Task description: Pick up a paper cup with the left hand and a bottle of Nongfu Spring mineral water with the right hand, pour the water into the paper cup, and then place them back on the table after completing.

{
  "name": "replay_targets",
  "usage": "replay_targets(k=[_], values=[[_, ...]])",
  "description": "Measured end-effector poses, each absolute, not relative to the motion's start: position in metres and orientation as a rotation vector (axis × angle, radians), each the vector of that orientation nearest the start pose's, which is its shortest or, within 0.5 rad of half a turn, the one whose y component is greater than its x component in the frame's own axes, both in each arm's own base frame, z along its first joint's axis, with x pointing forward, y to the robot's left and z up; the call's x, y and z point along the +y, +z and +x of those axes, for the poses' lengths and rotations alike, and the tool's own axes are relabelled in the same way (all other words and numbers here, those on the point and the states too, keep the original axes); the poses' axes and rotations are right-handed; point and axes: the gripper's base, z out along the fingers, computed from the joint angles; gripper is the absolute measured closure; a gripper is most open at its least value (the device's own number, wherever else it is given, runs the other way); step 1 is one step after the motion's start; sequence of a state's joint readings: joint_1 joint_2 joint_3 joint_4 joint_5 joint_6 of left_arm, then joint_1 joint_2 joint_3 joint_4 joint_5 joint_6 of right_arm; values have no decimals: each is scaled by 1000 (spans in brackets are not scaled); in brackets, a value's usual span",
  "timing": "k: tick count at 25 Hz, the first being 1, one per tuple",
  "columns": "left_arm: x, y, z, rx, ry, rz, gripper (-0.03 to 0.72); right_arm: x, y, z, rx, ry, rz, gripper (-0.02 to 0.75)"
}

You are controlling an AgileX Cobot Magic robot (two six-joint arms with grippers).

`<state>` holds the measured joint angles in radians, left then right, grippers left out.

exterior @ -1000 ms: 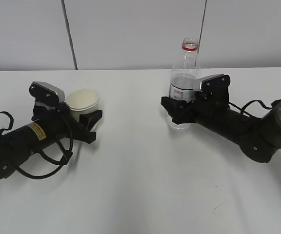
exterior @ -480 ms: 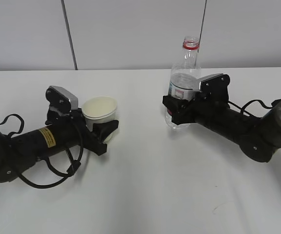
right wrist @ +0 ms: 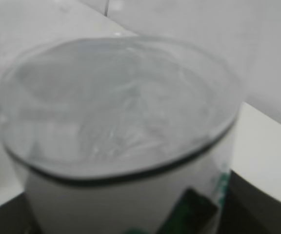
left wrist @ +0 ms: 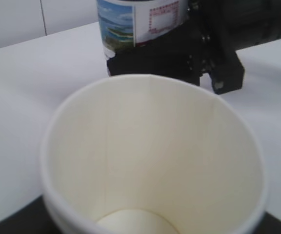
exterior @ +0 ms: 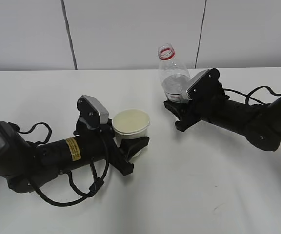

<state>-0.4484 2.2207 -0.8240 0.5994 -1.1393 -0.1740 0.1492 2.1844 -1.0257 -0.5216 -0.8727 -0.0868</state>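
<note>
My left gripper (exterior: 130,145), on the yellow-stickered arm, is shut on a white paper cup (exterior: 130,125) and holds it upright near the table's middle. The left wrist view looks down into the cup (left wrist: 152,156), which is dry inside. My right gripper (exterior: 175,108) is shut on a clear water bottle (exterior: 172,74) with a red neck ring and no cap; the bottle leans to the left, toward the cup. The right wrist view shows the bottle's body (right wrist: 116,126) up close, blurred. The bottle label (left wrist: 140,19) shows beyond the cup.
The white table (exterior: 189,185) spreads all round both arms. A tiny dark mark (exterior: 217,207) lies at the front right. A grey panelled wall (exterior: 130,29) stands behind the table. Black cables (exterior: 67,187) loop under the left arm.
My left arm has carried the cup right, toward the middle. My right arm has tilted the bottle toward the cup.
</note>
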Motion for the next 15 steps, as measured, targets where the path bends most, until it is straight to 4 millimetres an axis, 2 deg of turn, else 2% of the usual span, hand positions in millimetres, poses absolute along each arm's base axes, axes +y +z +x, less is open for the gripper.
replay_targets(k=[9,15], values=[[-219,69,296,1620,-757,874,284,97,111,404,1505,-40,-1012,274],[-219,70,298,1633,-741,830,284,98,111,404,1402,-157,-1150,274]])
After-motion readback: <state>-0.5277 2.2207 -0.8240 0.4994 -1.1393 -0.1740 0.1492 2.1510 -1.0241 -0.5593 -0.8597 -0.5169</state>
